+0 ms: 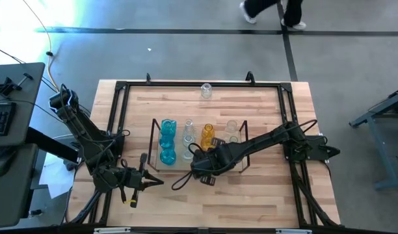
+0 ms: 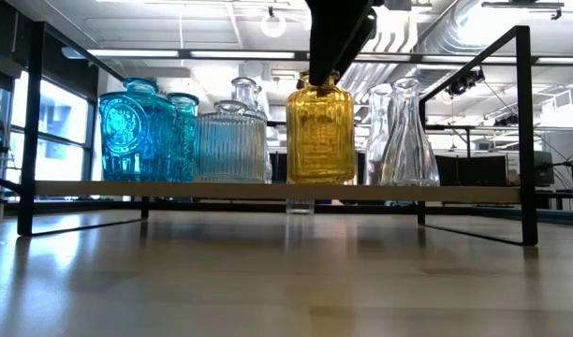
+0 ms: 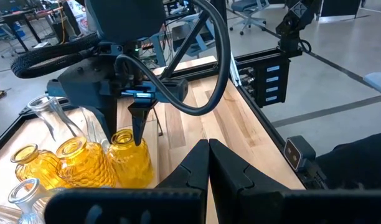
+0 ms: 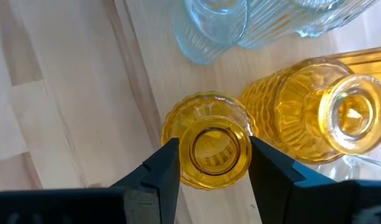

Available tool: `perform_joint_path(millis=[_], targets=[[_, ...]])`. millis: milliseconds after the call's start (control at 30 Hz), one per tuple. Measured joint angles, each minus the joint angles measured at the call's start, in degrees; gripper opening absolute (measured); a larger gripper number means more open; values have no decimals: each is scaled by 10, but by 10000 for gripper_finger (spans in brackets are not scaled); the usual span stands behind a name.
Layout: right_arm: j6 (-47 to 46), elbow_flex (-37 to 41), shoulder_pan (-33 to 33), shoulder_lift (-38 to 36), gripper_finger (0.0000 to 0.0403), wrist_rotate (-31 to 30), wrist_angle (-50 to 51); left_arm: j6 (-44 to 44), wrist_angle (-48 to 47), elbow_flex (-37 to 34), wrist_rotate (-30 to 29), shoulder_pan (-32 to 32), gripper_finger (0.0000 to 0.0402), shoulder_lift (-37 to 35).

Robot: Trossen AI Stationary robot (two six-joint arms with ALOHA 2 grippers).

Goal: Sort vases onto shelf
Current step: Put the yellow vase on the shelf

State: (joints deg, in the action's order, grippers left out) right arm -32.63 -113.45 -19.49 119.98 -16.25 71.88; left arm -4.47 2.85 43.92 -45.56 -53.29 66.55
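The right end effector (image 4: 209, 163) straddles the neck of an amber vase (image 4: 208, 149) standing on the shelf (image 2: 268, 191), its fingers spread just beside the rim. Smooth, brittle glass likely slips; grasp the narrow neck. The left end effector (image 1: 144, 182), pressed together, waits over the pale wood surface (image 1: 264, 195). Beyond is a bright workshop.

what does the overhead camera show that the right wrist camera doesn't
Only the high view shows the whole shelf with its blue vases, a lone clear vase standing off the shelf near the table's far edge, and the left gripper waiting, shut, near the table's front edge.

Only the right wrist view shows the right gripper's jaws standing either side of the front amber vase's neck, down its open mouth; whether they touch it is unclear.

Both show the right gripper over the amber vases on the shelf, with clear ribbed vases beside them.
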Motion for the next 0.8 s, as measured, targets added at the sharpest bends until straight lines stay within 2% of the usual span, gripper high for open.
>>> perform_joint_path(millis=[400,800], targets=[[-7,3,3,0,138,15,0,0,0,0,0,0,0,0],[-15,17,8,-4,144,-12,-3,0,0,0,0,0,0,0]])
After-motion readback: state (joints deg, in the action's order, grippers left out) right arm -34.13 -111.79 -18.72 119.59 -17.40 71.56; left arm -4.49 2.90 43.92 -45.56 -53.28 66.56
